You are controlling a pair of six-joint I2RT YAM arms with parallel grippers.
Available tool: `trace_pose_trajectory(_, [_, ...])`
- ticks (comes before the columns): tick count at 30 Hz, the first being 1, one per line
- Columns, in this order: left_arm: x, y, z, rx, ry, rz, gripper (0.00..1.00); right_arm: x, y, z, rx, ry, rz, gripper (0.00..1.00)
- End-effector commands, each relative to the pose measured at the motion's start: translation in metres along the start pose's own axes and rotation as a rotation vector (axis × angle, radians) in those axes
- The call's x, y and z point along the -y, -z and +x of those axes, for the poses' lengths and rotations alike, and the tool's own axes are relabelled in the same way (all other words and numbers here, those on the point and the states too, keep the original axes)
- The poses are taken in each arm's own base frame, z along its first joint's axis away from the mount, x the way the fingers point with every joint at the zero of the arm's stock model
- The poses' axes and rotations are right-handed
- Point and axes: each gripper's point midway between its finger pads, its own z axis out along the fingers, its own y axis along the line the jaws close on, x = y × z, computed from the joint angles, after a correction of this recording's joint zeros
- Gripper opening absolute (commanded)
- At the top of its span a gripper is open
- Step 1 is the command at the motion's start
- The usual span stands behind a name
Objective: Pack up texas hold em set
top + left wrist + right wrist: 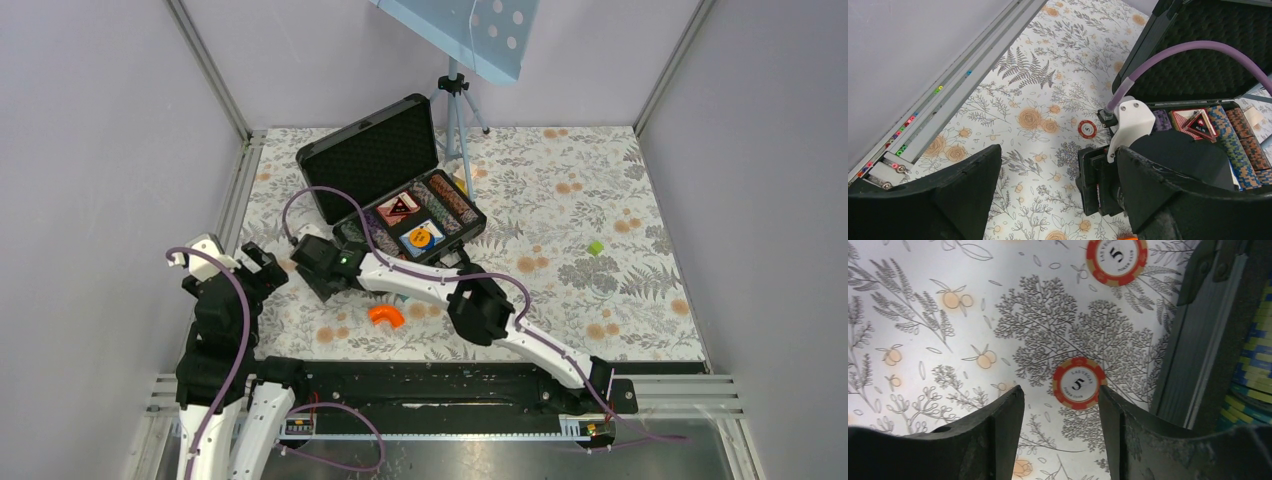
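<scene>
Parted and empty, the right fingers (pixel 998 430) may skid the flat red chip (pixel 1078 384) just ahead of them under the briefcase (pixel 1198 340) alongside.

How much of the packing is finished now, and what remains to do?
Done: chip rows and two decks sit in the open case. In hand: nothing is gripped; the open right gripper hovers by a red chip beside the case. Left: that chip, a second chip farther on, then shutting the lid. The left gripper is open and empty.
</scene>
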Motion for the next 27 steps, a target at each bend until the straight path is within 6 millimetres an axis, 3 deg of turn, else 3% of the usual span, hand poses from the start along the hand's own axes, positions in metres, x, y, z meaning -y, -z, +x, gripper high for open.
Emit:
trace_pose_trajectory(1, [0.007,-0.001,-0.008,0.036,-0.009,0.037,0.86,0.022,0.003,-0.015,0.021,0.001,0.043,0.63])
trace_pose_trajectory(8, [0.006,-0.001,-0.009,0.043,-0.003,0.028,0.87,0.031,-0.007,0.001,-0.026,0.002,0.052,0.64])
trace_pose_trajectory(27, [0.005,-0.002,-0.008,0.043,-0.003,0.019,0.87,0.030,-0.030,0.038,-0.123,-0.005,0.049,0.62])
